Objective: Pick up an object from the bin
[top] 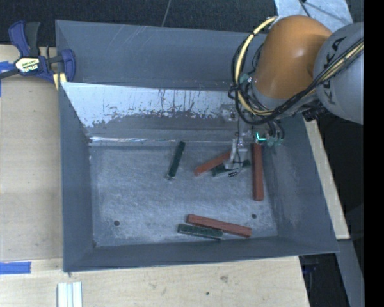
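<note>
Grey bin (pixel 179 261), near wall first: a long red-brown stick (pixel 219 226) and a dark green stick (pixel 200 232) lie touching; further in, the hand (pixel 237 164) is down at a tilted red-brown stick's (pixel 209 166) right end, clenched or not I cannot tell, so I judge this the grasping step, a clean lift next.

gripper (pixel 238 163) sits at 2 o'clock on the bin (pixel 77 190) floor, over the right end of a slanted red-brown stick (pixel 210 166). a longer red-brown stick (pixel 258 178) (running 12 to 6) lies at its 4 o'clock, and a dark green stick (pixel 175 160) at its 9 o'clock.
</note>
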Motion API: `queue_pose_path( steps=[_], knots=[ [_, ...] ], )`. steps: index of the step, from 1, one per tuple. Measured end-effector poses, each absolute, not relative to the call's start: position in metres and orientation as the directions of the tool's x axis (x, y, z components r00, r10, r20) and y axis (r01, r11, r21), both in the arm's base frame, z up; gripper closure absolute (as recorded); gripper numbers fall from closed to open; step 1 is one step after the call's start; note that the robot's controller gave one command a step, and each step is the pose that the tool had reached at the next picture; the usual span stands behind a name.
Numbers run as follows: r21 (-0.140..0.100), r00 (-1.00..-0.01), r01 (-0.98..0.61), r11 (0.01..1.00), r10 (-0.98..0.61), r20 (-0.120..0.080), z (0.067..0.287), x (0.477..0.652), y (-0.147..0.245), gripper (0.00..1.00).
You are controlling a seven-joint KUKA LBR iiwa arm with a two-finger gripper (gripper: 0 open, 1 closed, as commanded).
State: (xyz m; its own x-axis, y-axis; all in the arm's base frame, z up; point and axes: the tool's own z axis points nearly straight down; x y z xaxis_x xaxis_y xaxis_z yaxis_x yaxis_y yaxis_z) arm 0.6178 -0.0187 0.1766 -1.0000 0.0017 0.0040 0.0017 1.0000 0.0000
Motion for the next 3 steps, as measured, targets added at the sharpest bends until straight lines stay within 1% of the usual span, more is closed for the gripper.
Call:
queue_pose_path(
  steps=[1,2,3],
  knots=[
    [0.0,-1.0,0.001,1.0,0.001,-0.004,0.181,0.62,-0.019,0.0],
    [-0.001,-1.0,0.024,1.0,0.024,-0.004,0.1,0.613,-0.037,0.0],
    [0.0,-0.998,0.065,0.998,0.065,-0.004,0.071,0.628,-0.04,1.0]
  ],
)
